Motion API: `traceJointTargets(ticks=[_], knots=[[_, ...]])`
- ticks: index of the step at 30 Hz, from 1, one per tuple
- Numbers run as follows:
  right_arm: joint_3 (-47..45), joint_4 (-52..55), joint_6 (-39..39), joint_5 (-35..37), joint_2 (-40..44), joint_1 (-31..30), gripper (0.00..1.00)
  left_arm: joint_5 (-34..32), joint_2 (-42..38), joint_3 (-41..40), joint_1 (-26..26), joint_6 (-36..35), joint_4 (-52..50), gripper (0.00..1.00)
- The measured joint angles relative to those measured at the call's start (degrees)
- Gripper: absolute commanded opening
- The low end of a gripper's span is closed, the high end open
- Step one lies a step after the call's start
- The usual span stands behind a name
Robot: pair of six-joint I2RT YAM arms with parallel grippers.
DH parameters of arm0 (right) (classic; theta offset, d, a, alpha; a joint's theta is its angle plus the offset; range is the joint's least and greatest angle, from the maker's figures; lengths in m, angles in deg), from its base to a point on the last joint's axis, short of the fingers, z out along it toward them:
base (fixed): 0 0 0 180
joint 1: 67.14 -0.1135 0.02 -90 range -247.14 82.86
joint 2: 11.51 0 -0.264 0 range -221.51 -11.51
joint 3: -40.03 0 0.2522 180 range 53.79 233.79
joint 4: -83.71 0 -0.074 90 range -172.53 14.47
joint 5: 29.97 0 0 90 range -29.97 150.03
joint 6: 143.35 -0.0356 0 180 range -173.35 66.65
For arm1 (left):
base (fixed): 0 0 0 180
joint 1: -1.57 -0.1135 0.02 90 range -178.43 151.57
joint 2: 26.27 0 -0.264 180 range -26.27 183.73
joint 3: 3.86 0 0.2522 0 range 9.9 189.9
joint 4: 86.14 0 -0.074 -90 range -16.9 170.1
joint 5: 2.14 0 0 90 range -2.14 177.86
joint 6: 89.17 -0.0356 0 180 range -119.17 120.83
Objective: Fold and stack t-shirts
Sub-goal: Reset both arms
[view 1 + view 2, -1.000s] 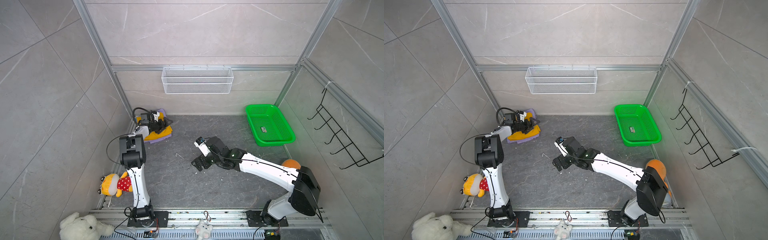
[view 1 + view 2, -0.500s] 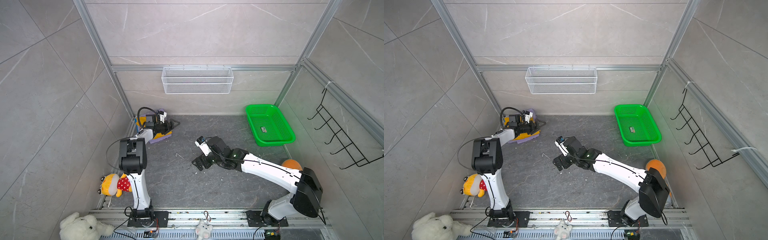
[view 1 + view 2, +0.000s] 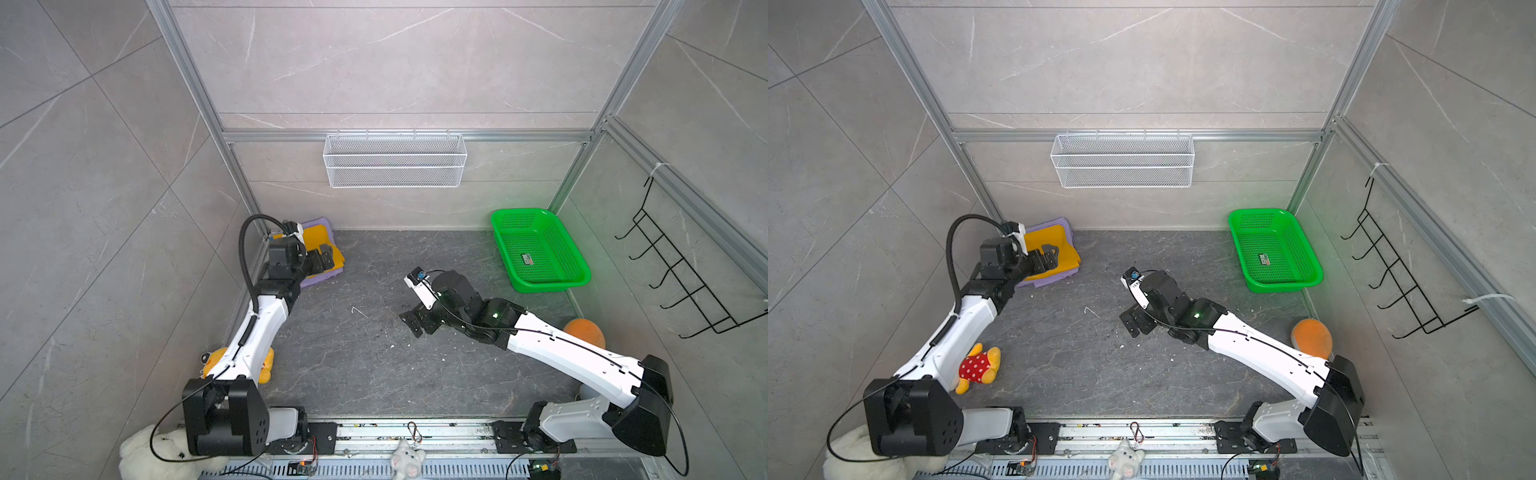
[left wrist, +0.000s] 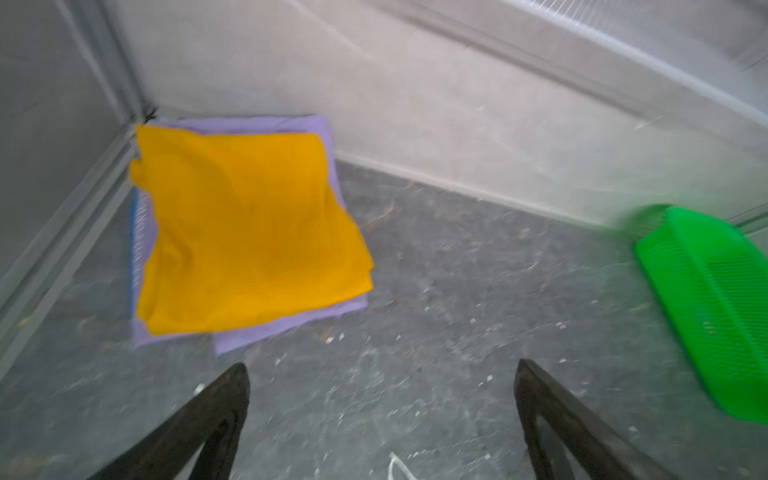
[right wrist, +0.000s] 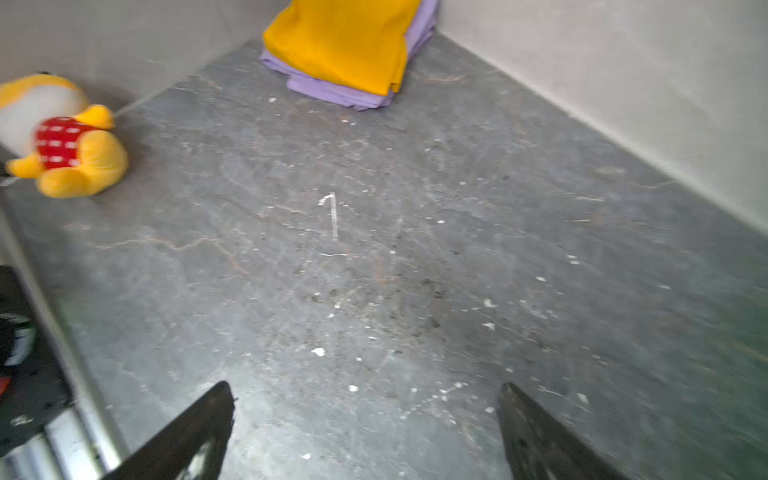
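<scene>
A folded mustard-yellow t-shirt (image 3: 316,240) (image 3: 1045,237) lies on a folded lavender t-shirt (image 3: 321,280) (image 3: 1043,281) in the back left corner of the floor. In the left wrist view the yellow t-shirt (image 4: 249,224) covers most of the lavender t-shirt (image 4: 291,328), and a thin blue edge (image 4: 134,224) peeks out on one side. My left gripper (image 3: 322,257) (image 3: 1049,256) (image 4: 380,365) hangs open by the stack's near edge, holding nothing. My right gripper (image 3: 411,322) (image 3: 1129,322) (image 5: 365,386) stands open over bare floor mid-table, far from the t-shirts (image 5: 345,37).
A green mesh basket (image 3: 548,285) sits at the back right. A white wire basket (image 3: 395,160) hangs on the back wall and a black hook rack (image 3: 673,282) on the right wall. A yellow plush toy (image 3: 978,368), an orange plush (image 3: 584,332) and a white plush (image 3: 141,453) lie around the edges.
My left arm has drawn back from the stack, its elbow swinging toward the front, and its gripper has shifted a little left. The right arm has barely moved.
</scene>
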Motion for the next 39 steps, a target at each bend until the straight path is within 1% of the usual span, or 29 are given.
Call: traceJointTargets(ticks=[3, 6, 8, 10, 11, 13, 15, 17, 20, 24, 28, 32, 35, 39], knots=[[-3.34, -2.71, 4.17, 8.70, 1.38, 0.11, 0.99, -7.96, -3.54, -11.61, 1.70, -1.22, 4.44, 1.00], [-9.99, -8.87, 9.75, 15.87, 1.88, 0.44, 0.99, -14.56, -4.44, -23.37, 3.06, -3.65, 11.80, 1.00], [-15.06, -13.44, 13.16, 18.58, 1.86, 1.62, 0.99, -18.60, -4.24, -30.03, 3.80, -5.51, 16.76, 1.00], [-19.17, -17.40, 14.60, 19.93, 1.88, 4.15, 0.99, -22.49, -3.67, -35.06, 4.26, -6.86, 21.75, 1.00], [-20.96, -19.28, 14.73, 20.44, 1.88, 6.16, 0.99, -25.07, -3.06, -36.89, 4.48, -7.39, 23.67, 1.00], [-23.82, -23.45, 14.67, 21.29, 1.90, 10.45, 0.99, -28.28, -2.75, -37.79, 4.52, -7.98, 24.28, 1.00], [-27.45, -29.79, 14.71, 22.40, 1.95, 14.27, 0.99, -30.58, -3.23, -38.34, 4.52, -9.53, 27.39, 1.00], [-31.21, -35.85, 14.71, 22.56, 1.84, 16.81, 0.99, -31.63, -4.26, -39.89, 4.44, -11.47, 32.89, 1.00], [-35.32, -44.44, 14.97, 21.92, -0.52, 20.04, 0.99, -29.49, -4.04, -41.51, 3.39, -13.88, 38.73, 1.00], [-39.12, -54.75, 15.69, 20.28, -5.35, 23.96, 0.99, -24.33, -0.13, -40.68, 2.67, -16.13, 42.80, 1.00], [-41.77, -60.02, 13.86, 16.41, -6.45, 29.49, 0.99, -19.65, 2.49, -40.54, 0.83, -16.90, 46.58, 1.00], [-42.64, -63.14, 9.79, 11.10, -6.45, 36.28, 0.99, -15.34, 8.66, -40.04, -3.58, -16.22, 52.09, 1.00], [-43.28, -65.55, 7.21, 8.15, -6.45, 39.32, 0.99, -13.55, 12.52, -39.28, -5.31, -15.54, 52.98, 1.00], [-43.41, -66.53, 4.28, 4.31, -6.91, 42.12, 0.99, -11.47, 12.87, -38.45, -6.23, -14.84, 53.18, 1.00]])
